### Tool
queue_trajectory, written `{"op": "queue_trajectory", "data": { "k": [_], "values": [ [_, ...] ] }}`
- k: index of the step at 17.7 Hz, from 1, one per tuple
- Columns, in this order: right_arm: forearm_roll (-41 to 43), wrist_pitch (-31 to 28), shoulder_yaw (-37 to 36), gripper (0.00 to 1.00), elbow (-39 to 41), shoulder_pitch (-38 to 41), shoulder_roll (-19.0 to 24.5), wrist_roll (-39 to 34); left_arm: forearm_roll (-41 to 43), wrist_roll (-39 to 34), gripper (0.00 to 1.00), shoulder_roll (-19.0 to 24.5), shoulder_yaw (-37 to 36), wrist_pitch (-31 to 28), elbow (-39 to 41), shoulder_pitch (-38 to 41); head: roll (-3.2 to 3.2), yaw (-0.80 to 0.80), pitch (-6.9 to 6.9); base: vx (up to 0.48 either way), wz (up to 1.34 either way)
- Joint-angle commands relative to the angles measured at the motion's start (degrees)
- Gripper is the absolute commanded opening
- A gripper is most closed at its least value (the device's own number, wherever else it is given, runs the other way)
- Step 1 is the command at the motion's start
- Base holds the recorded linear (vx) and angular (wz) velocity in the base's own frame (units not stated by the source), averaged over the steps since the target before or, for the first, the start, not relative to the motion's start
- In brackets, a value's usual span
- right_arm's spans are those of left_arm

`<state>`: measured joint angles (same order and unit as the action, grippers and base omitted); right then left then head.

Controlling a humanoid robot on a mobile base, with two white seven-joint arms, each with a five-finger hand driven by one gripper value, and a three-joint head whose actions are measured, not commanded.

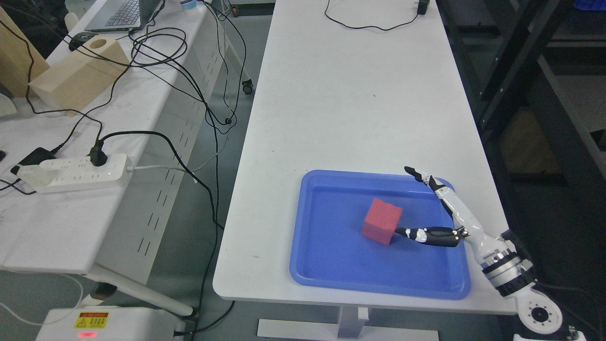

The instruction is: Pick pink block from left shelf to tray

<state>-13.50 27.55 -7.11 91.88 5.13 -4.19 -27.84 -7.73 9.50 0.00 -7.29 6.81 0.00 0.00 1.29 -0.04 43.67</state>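
Observation:
A pink-red block rests tilted inside the blue tray on the white table. My right hand reaches in from the lower right over the tray's right side. Its fingers are spread: the thumb points left with its tip at the block's right face, and the other fingers stretch up toward the tray's far right corner. It holds nothing. The left arm does not show.
The white table extends far back, with a black cable at its far end. A second table at left carries a power strip, cables, a wooden box and a laptop. Dark shelving stands at right.

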Motion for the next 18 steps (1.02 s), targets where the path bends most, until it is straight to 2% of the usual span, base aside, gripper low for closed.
{"op": "queue_trajectory", "data": {
  "k": [1,6,8,10,15,18],
  "values": [
    [8.49,0.75,-2.39,0.99,0.85,0.14,1.56,8.31,0.0,-0.01,1.0,1.0,0.0,-0.04,1.0,1.14,0.0,0.0,0.0,0.0,0.0],
    [8.22,-2.93,-2.39,0.99,0.85,0.23,1.65,10.88,0.0,-0.01,1.0,1.0,0.0,-0.04,1.0,1.14,0.0,0.0,0.0,0.0,0.0],
    [7.09,-7.49,-2.3,0.99,0.67,-0.47,1.99,11.32,0.0,-0.01,1.0,1.0,0.0,-0.04,1.0,1.14,0.0,0.0,0.0,-0.024,0.0],
    [4.37,-9.35,-1.95,0.99,0.67,-0.56,2.08,13.33,0.0,-0.01,1.0,1.0,0.0,-0.04,1.0,1.14,0.0,0.0,0.0,-0.052,0.0],
    [4.53,-15.93,-2.03,0.99,0.67,-0.29,3.19,14.66,0.0,-0.01,1.0,1.0,0.0,-0.04,1.0,1.14,0.0,0.0,0.0,-0.106,-0.03],
    [4.44,-16.12,-2.21,0.99,0.76,-0.38,3.19,14.66,0.0,-0.01,1.0,1.0,0.0,-0.04,1.0,1.14,0.0,0.0,0.0,-0.175,-0.04]
  ]
}}
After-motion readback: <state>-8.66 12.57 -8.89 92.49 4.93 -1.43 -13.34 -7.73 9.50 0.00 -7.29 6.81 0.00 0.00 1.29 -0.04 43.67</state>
